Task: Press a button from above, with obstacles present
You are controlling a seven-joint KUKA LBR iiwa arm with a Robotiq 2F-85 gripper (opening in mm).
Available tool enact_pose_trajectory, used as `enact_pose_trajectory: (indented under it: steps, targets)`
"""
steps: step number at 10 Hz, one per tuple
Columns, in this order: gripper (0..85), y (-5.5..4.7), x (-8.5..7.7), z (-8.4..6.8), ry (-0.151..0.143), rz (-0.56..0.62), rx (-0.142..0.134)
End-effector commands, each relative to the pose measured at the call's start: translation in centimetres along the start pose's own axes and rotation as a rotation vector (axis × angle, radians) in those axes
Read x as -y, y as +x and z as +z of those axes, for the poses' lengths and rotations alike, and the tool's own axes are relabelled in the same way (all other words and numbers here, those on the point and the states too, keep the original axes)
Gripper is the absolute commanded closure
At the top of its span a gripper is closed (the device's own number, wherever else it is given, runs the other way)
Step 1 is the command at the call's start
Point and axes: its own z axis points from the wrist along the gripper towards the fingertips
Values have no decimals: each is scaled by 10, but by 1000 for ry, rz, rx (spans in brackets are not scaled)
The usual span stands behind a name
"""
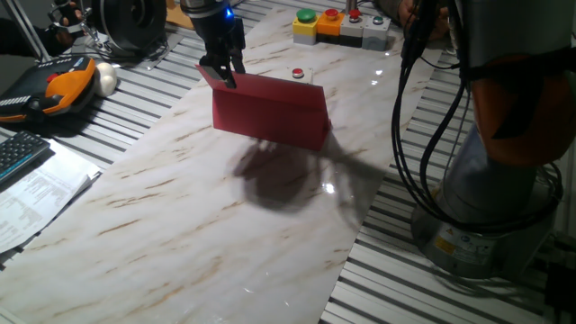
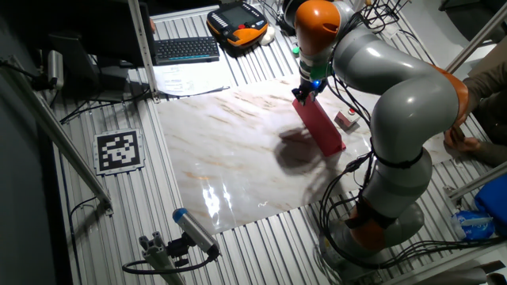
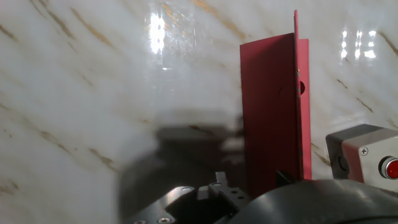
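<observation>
The button point(image 1: 298, 74) is a tiny red cap on a small white base, on the marble table just behind the red panel point(image 1: 270, 110). The panel stands upright like a low wall. My gripper point(image 1: 221, 76) hangs over the panel's left end, close to its top edge, left of the button. In the other fixed view the gripper point(image 2: 303, 96) is at the panel's point(image 2: 321, 127) far end, with the button point(image 2: 346, 119) to the right. The hand view shows the panel point(image 3: 273, 112) edge-on and the button point(image 3: 389, 167) at the lower right. There is a fingertip gap.
Yellow, orange and grey button boxes point(image 1: 342, 27) stand at the table's back edge. A teach pendant point(image 1: 63, 85), a keyboard point(image 1: 22, 153) and papers point(image 1: 36, 198) lie off the left side. The arm's base and hanging cables point(image 1: 423, 135) are on the right.
</observation>
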Motion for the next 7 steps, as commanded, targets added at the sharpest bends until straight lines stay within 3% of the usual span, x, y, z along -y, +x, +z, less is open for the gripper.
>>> enact_pose_trajectory:
  steps: [1,7]
  targets:
    - [850,0,0,0,-1,-3,0]
    - [850,0,0,0,-3,-20,0]
